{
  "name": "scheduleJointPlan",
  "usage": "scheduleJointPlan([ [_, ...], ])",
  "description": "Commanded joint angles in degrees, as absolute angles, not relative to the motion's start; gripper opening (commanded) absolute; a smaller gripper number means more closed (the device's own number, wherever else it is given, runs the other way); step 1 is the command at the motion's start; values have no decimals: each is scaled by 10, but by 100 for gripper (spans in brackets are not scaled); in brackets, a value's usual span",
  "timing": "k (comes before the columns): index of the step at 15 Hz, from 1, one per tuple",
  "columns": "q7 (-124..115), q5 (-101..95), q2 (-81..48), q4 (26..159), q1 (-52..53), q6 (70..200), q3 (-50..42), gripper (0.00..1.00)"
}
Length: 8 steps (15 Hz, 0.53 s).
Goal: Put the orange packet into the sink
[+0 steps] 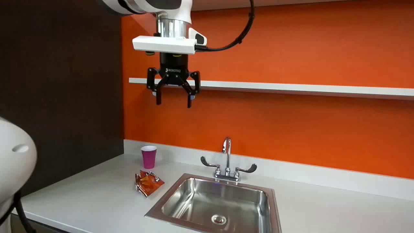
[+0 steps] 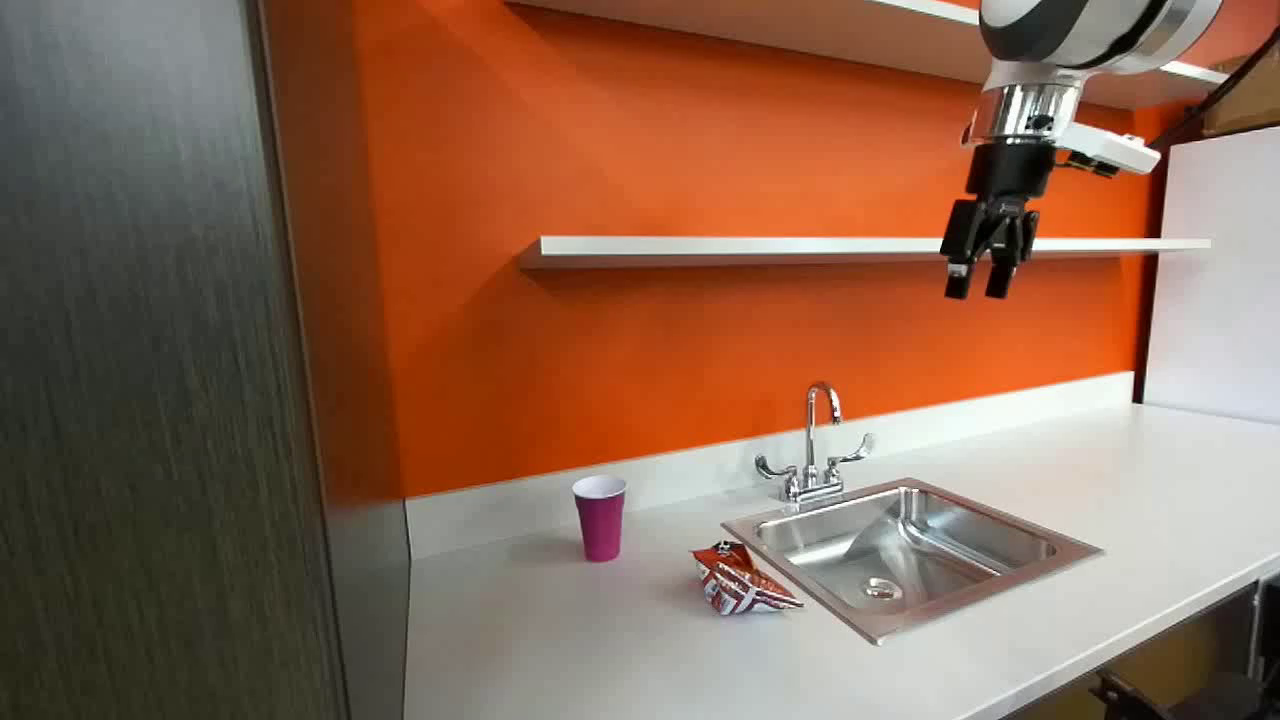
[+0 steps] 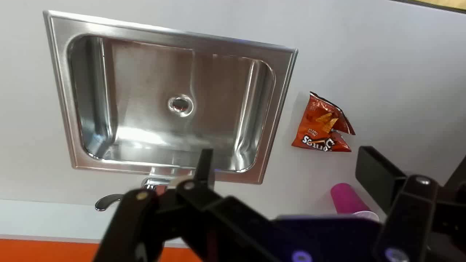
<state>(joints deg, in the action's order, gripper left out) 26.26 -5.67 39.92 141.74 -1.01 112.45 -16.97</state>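
The orange packet lies crumpled on the white counter beside the sink, apart from its rim. It shows in both exterior views (image 1: 149,183) (image 2: 742,582) and in the wrist view (image 3: 320,125). The sink, a rectangular steel basin, has its rim in both exterior views (image 1: 170,194) (image 2: 1078,551) and in the wrist view (image 3: 282,87). My gripper points down high above the counter, open and with nothing between its fingers, in both exterior views (image 1: 173,103) (image 2: 978,285). In the wrist view the fingers (image 3: 287,154) stand wide apart, and the packet is beyond them.
A pink cup (image 1: 148,159) (image 2: 600,525) (image 3: 346,199) stands upright behind the packet near the wall. The chrome faucet (image 1: 228,158) (image 2: 812,440) with two handles rises at the sink's back edge. A white shelf (image 1: 291,86) (image 2: 740,250) runs along the orange wall.
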Motion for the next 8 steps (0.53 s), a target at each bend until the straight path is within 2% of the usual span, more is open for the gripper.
scheduleJointPlan([
  [1, 267, -52, 397, 1416, -17, 1123, -164, 100],
  [8, 210, -64, 376, 1433, -25, 1148, -131, 100],
])
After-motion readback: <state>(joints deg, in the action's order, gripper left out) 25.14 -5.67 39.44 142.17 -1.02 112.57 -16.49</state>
